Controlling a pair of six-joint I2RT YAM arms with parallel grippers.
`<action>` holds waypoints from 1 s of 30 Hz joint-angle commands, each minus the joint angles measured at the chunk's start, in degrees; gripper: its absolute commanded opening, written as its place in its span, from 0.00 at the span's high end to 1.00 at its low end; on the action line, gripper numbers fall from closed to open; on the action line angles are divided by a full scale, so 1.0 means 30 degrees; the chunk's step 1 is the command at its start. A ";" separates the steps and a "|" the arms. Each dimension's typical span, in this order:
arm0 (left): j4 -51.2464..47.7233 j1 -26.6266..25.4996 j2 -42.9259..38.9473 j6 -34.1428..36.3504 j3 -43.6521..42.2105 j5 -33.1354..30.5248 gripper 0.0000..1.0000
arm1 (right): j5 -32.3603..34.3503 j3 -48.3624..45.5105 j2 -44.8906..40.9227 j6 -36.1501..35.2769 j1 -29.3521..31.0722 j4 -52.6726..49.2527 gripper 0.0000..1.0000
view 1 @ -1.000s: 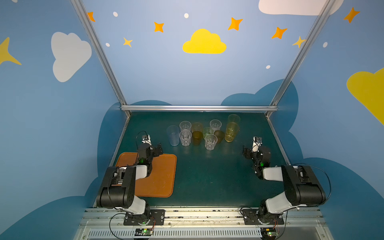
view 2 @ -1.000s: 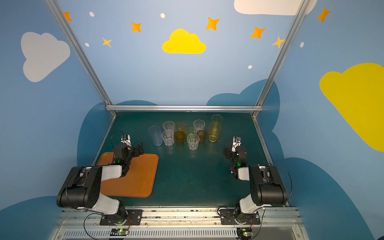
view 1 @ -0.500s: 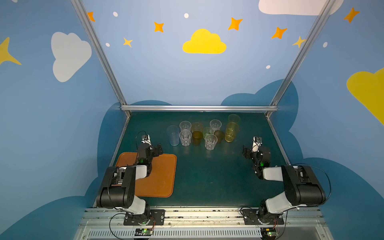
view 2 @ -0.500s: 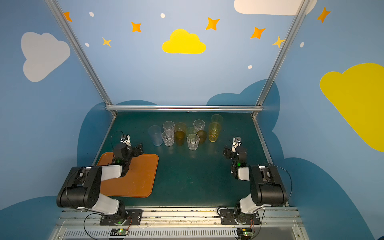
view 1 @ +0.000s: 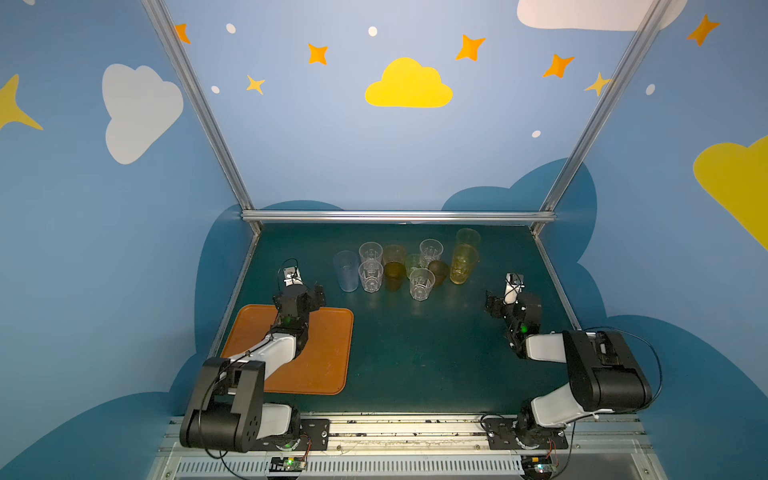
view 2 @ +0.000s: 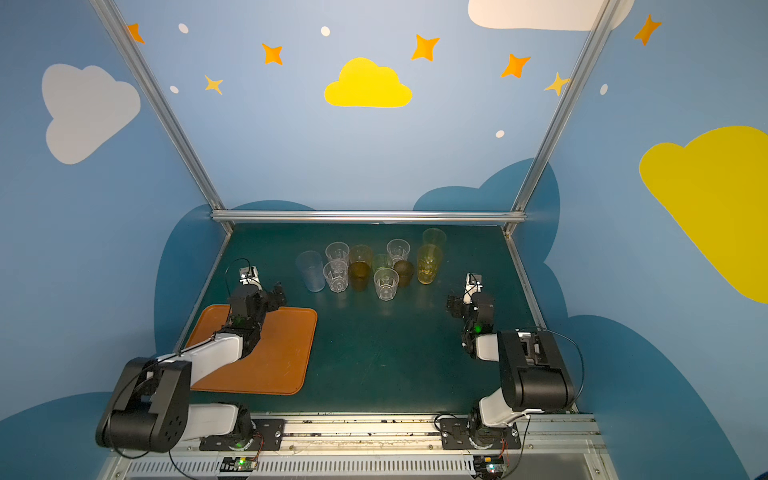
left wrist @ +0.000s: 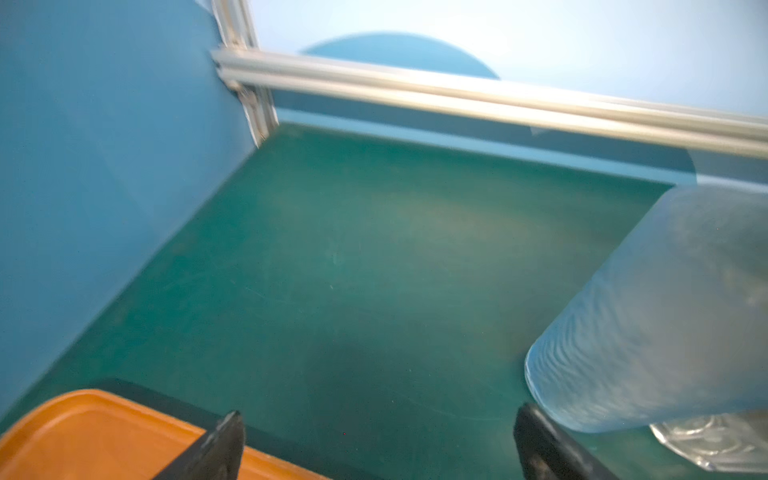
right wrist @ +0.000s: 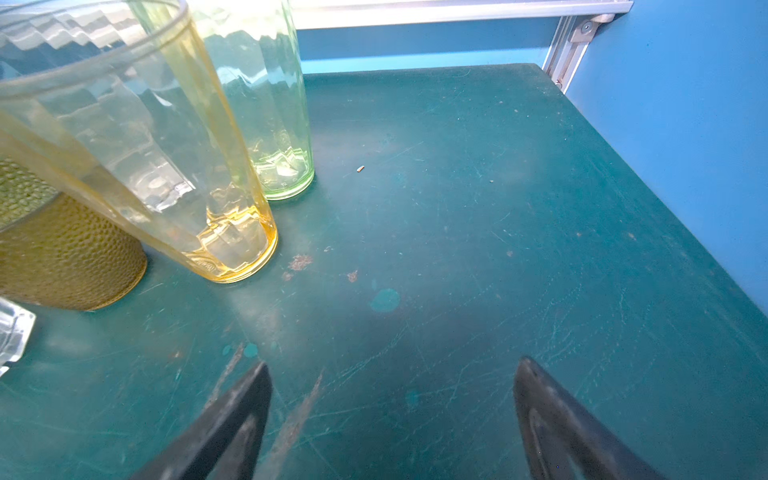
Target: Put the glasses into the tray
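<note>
Eleven glasses (view 1: pixel 370 276) stand beyond the tray (view 1: pixel 324 357); left fingers (left wrist: pixel 216 451) and right fingers (right wrist: pixel 552 424) spread

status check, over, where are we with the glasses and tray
Left gripper open, empty. Right gripper open, empty. Glasses clustered upright, none in tray. Nothing in the way.

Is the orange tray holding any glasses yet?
Empty where visible: the orange-brown plastic tray shows bare surface; the transparent tumblers stand on the dark green table beyond it.
</note>
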 commanded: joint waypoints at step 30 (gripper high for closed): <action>-1.8388 -1.2138 -0.6507 -0.8173 0.3887 -0.6788 0.00 | -0.3340 0.7217 -0.8324 0.9957 -0.0235 -2.2638 0.10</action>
